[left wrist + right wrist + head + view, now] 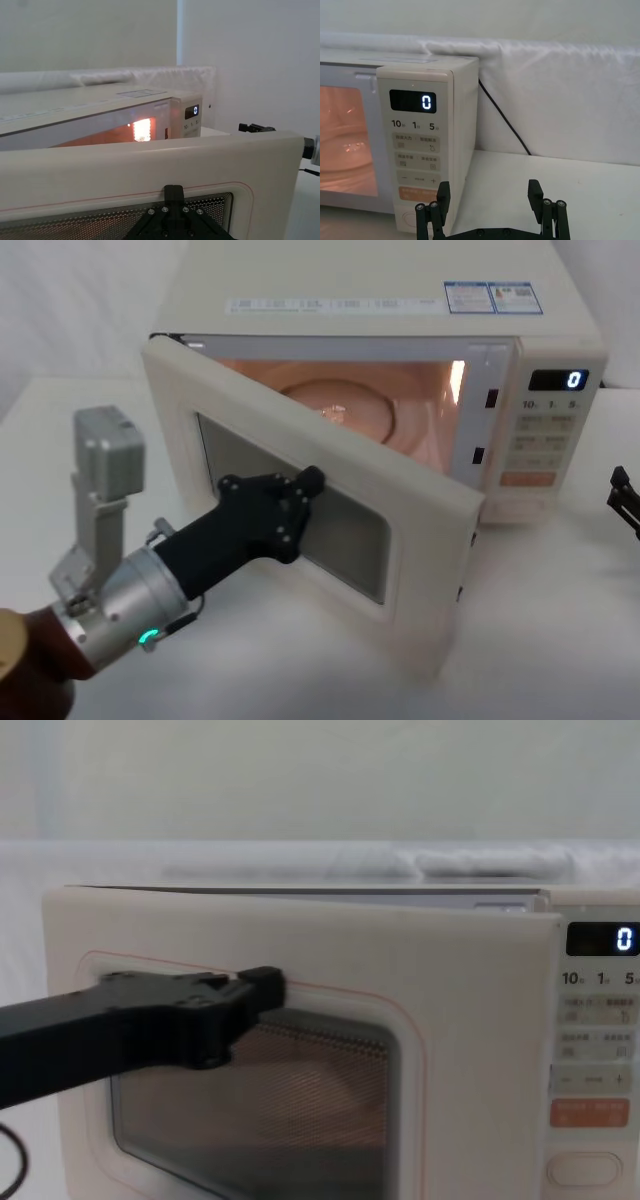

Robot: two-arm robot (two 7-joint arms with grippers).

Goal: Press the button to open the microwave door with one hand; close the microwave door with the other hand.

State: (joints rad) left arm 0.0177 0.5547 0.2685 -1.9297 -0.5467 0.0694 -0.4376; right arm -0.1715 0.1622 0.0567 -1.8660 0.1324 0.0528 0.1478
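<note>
Pushing against the outside of the microwave door (300, 490) with the left claw (300, 502), tips planted on the dark window near its upper edge. Holding nothing; whether those fingers are parted or together, cannot tell, since they are lying flat against the mesh. Pressing there, out past the middle of the panel and away from the hinge at the left, judged to be giving good leverage for swinging the door home.

Standing about halfway open, hinged at the oven's left side, free edge reaching out toward the front edge of the surface (560, 640). Glowing orange inside the cavity (340, 400), with the turntable (335, 408) showing past the door's top edge. Looking across the top rim of the door from the left wrist camera, toward the lit interior and the display (192, 111) reading zero.

Waiting off by the right edge of the surface, the right claw (490, 200), fingers spread wide and gripping nothing, clear of the door's arc. Facing the keypad strip (416, 150) from just in front, probably parked there after the opening press.

Sitting at the very bottom of that strip, below the orange key (590, 1112): the button (583, 1169), untouched now.

Judging the opening half as done and the closing as under way; left to do, following the door through until the latch catches.
</note>
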